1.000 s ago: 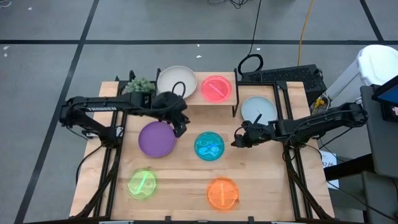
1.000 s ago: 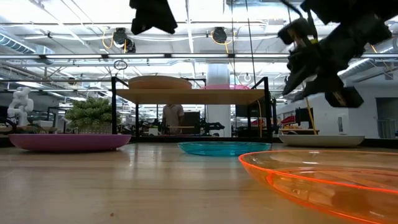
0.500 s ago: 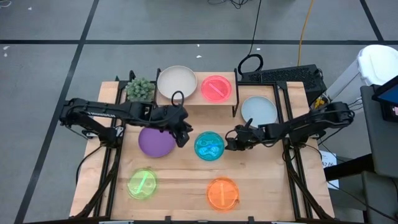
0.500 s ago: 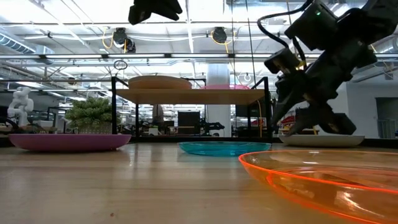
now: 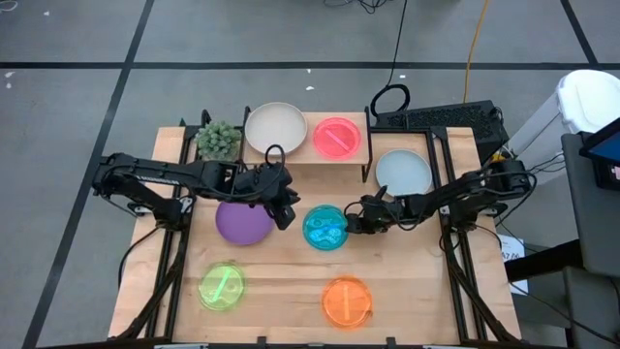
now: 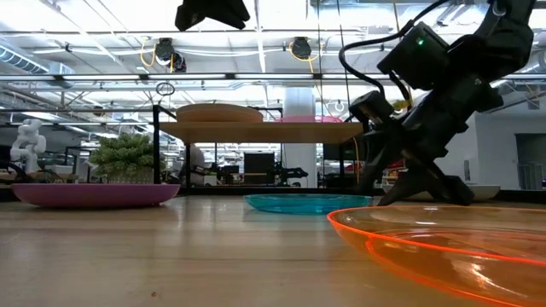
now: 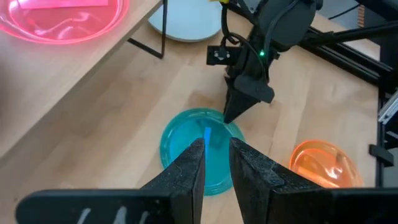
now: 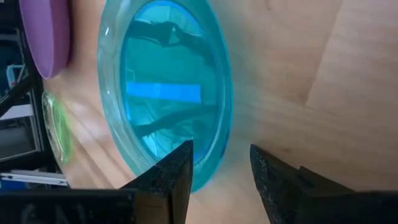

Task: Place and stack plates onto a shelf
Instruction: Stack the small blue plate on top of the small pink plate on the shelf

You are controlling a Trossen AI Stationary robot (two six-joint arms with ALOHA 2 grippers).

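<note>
Wooden shelf [image 5: 305, 155] at twelve o'clock carries only two plates so far, the cream-white plate [image 5: 275, 126] and the hot pink plate [image 5: 337, 137]. Five plates wait on the table.

Right gripper [image 5: 354, 220] sits low at the blue plate's [image 5: 325, 227] three o'clock rim, fingers [image 8: 166, 180] parted, gripping nothing yet.

Left gripper [image 5: 284, 210] hovers at its nine o'clock, fingers nearly together, empty.

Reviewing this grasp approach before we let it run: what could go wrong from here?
1. The right gripper is low at the blue plate's rim, fingers open; that thin, shallow rim could slip out or the plate could skid.
2. The left gripper hovers just across the same plate, so the arms could collide.
3. The shelf already holds two plates, so stacking may knock them.
</note>
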